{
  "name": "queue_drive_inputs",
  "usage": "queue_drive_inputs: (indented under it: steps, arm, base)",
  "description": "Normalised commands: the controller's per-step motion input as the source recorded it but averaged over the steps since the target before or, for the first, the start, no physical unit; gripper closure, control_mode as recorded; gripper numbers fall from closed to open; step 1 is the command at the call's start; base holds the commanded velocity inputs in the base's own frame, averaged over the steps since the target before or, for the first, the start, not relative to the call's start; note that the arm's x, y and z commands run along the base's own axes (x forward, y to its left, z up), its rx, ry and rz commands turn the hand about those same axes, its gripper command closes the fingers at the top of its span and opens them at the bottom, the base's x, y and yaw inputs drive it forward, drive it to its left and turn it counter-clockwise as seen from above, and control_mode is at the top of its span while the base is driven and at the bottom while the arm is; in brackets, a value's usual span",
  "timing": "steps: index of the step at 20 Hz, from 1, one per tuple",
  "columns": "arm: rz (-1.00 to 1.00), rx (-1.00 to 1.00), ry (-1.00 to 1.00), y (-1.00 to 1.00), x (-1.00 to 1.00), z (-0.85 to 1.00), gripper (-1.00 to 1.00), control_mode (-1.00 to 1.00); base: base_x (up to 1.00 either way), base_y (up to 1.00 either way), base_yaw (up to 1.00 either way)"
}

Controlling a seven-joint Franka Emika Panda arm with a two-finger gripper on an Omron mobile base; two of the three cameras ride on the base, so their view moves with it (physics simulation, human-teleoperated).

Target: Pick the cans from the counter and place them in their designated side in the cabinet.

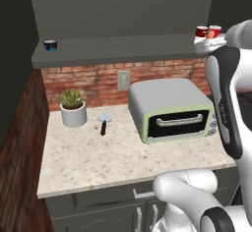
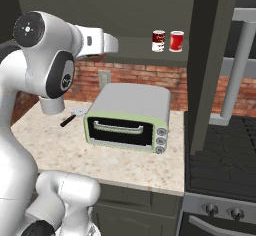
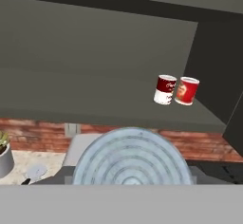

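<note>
A grey ringed can lid fills the bottom of the hand view; it is the top of a can held in my gripper, whose fingertips it hides. The gripper is raised to the level of the cabinet shelf, left of the two cans standing there. The dark red and white can stands upright near the shelf's right end. Just to its right is a brighter red can. Below lies the speckled beige counter.
A pale green toaster oven takes up the counter's right half. A potted plant and a small black-handled utensil sit at the left. A tiny blue bowl rests on the shelf's left end. A dark stove adjoins the counter.
</note>
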Motion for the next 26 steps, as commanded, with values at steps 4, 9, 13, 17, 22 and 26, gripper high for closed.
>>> queue_drive_inputs:
  steps: [4, 9, 13, 17, 22, 26]
  arm:
    - [0.00, 0.00, 0.00, -0.06, 0.24, 0.00, 1.00, -1.00]
    - [0.00, 0.00, 0.00, -0.06, 0.24, -0.02, 1.00, -1.00]
    - [0.00, 0.00, 0.00, -0.07, 0.23, -0.06, 1.00, -1.00]
    - [0.00, -0.01, 0.00, -0.08, 0.19, -0.08, 1.00, -1.00]
    - [0.00, -0.01, 0.00, -0.04, 0.21, -0.08, 1.00, -1.00]
    - [0.00, -0.01, 0.00, -0.03, 0.23, -0.10, 1.00, -1.00]
  base:
    - [0.00, 0.00, 0.00]
    - [0.00, 0.00, 0.00]
    - [0.00, 0.00, 0.00]
    - [0.00, 0.00, 0.00]
    - [0.00, 0.00, 0.00]
    - [0.00, 0.00, 0.00]
